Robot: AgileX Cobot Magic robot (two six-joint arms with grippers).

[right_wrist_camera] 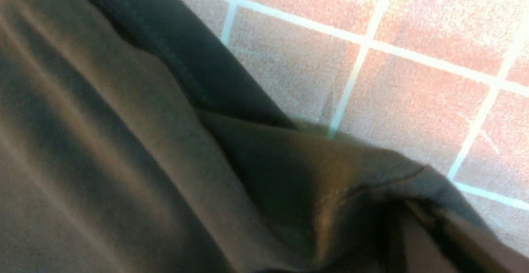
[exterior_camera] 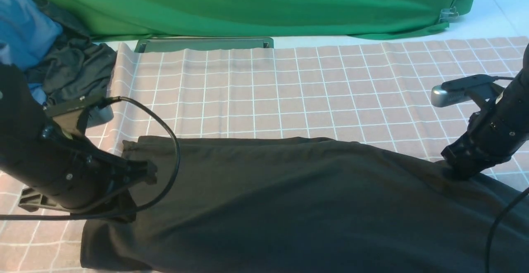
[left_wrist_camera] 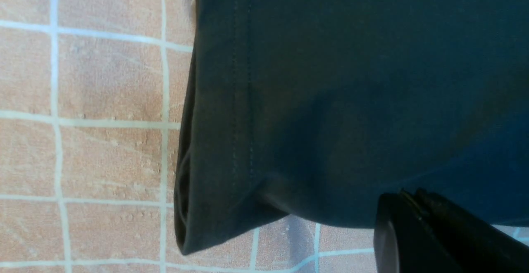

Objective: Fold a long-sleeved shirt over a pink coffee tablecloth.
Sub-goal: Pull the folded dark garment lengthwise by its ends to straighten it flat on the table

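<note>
The shirt (exterior_camera: 289,198) is lying across the tablecloth (exterior_camera: 289,87), between both arms. The left gripper (exterior_camera: 146,173) is empty above its left end, jaws closed. The right gripper (exterior_camera: 456,169) is clamping bunched fabric at the right end.

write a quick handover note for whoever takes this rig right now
Grippers: the left gripper has its jaws shut on nothing, above the left end of the long-sleeved shirt. The right gripper has its jaws shut on the shirt's far edge at the right, with fabric bunched there.
Things: the shirt lies as a long band across the near part of the pink coffee tablecloth.
Done: only the right end is gripped, and the left end shows doubled layers.
Left: probably lift both ends together and fold them over. The fold is not yet finished.
</note>
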